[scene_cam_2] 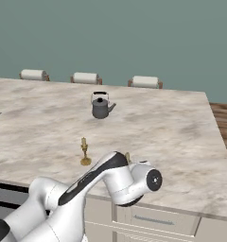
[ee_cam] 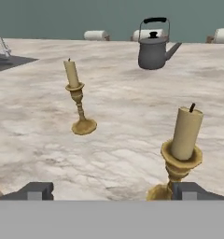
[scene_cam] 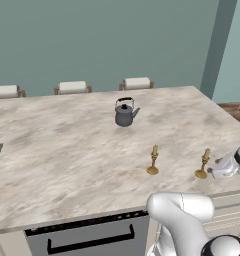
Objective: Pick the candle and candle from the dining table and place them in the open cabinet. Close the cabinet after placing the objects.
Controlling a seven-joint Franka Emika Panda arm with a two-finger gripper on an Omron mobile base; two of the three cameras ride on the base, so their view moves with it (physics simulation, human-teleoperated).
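Near candle (ee_cam: 185, 140) off-centre by right fingertip (ee_cam: 192, 191); my hand (ee_cam: 111, 191) wide, empty; advancing risks toppling it.

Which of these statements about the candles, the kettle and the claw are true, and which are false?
1. Both candles stand upright on the table. True: near candle, far candle.
2. The kettle lies on its side. False: it stands upright.
3. The claw is closed on a candle. False: it is open, holding nothing.
4. The kettle stands farther from the robot than both candles. True.
5. The two candles touch each other. False: they stand apart.
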